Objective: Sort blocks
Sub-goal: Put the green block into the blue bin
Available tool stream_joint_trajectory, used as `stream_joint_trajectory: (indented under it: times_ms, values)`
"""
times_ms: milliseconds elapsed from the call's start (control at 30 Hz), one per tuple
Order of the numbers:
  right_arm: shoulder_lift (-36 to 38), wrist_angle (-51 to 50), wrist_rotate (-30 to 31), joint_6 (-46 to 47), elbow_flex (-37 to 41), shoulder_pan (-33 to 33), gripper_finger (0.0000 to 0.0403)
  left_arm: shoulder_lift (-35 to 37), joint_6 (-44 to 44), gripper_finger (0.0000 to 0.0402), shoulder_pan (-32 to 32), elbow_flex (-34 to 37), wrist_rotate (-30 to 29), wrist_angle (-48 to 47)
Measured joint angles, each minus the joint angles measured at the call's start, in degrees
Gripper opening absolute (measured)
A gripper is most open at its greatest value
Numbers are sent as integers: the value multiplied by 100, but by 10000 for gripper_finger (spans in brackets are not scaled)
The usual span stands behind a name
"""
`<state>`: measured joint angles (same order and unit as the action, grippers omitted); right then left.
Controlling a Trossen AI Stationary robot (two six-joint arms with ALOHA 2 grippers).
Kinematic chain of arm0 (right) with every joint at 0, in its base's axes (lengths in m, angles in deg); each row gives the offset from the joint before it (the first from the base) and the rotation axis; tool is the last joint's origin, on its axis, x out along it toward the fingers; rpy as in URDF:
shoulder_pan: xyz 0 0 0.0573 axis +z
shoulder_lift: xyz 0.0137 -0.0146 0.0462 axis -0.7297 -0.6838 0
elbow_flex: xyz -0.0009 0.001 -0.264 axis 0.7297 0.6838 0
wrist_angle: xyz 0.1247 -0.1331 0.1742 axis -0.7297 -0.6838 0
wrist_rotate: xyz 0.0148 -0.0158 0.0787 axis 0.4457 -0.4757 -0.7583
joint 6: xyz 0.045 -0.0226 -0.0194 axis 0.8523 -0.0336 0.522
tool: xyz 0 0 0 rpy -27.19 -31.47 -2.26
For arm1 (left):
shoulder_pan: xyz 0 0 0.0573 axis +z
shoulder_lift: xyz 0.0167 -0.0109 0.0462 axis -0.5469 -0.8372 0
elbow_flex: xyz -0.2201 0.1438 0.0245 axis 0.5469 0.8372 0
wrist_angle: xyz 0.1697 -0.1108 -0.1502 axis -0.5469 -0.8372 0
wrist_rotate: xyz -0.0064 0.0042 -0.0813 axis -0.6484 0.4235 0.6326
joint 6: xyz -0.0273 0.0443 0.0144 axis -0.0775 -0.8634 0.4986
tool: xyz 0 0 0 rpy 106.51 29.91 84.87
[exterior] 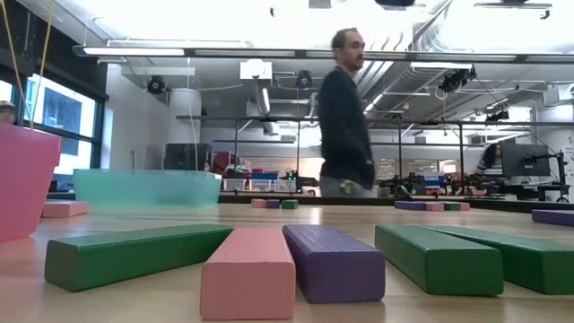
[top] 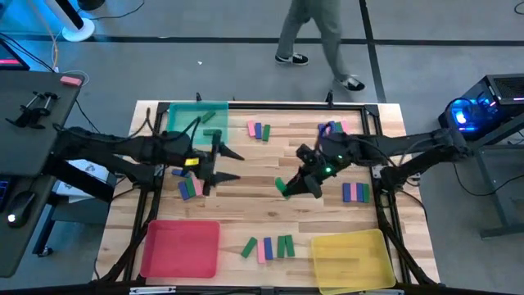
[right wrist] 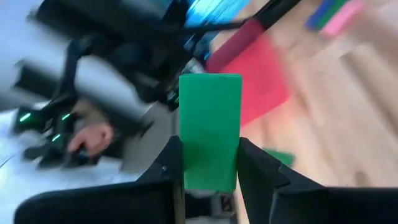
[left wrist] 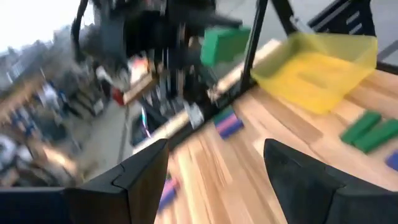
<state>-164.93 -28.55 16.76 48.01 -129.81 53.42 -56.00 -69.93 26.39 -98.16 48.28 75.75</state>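
A green block (right wrist: pixel 209 130) stands clamped between the right gripper's (top: pixel 293 187) two fingers (right wrist: pixel 264 171), its length sticking out past the fingertips; the high view shows it (top: pixel 282 188) at the gripper's tip over the middle of the bench (top: pixel 246 209), lifted clear of the wood. In the left wrist view the same block (left wrist: pixel 225 45) shows held up in the far arm.

The other blocks lie in small groups on the bench: a pink, blue and green set (top: pixel 259 130) near the far edge, a blue, green and pink group (top: pixel 334 128) by the right arm, a pink, blue and green row (top: pixel 354 192) near the right edge, a green, blue and pink group (top: pixel 268 247) at the near edge between the red tray (top: pixel 180 249) and the yellow tray (top: pixel 352 259), and a few (top: pixel 189 186) under the left gripper. Two green blocks lie in the green tray (top: pixel 176 117) at the far left corner.

The left gripper (top: pixel 232 165) hovers left of centre with its fingers (left wrist: pixel 140 177) spread wide, holding nothing.

A person (exterior: pixel 346 117) walks past beyond the far edge.
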Motion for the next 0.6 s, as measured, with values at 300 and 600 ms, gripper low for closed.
stream_joint_trajectory:
  times_ms: [300,600]
  values:
    - [-1115,-42,-1480,-563,-809,-439,71,-844,-66,250,-523,-412,-13,817]
    - [-1551,-35,-1779,-913,-1325,-556,71,-1192,-461,250,-722,-678,-13,684]
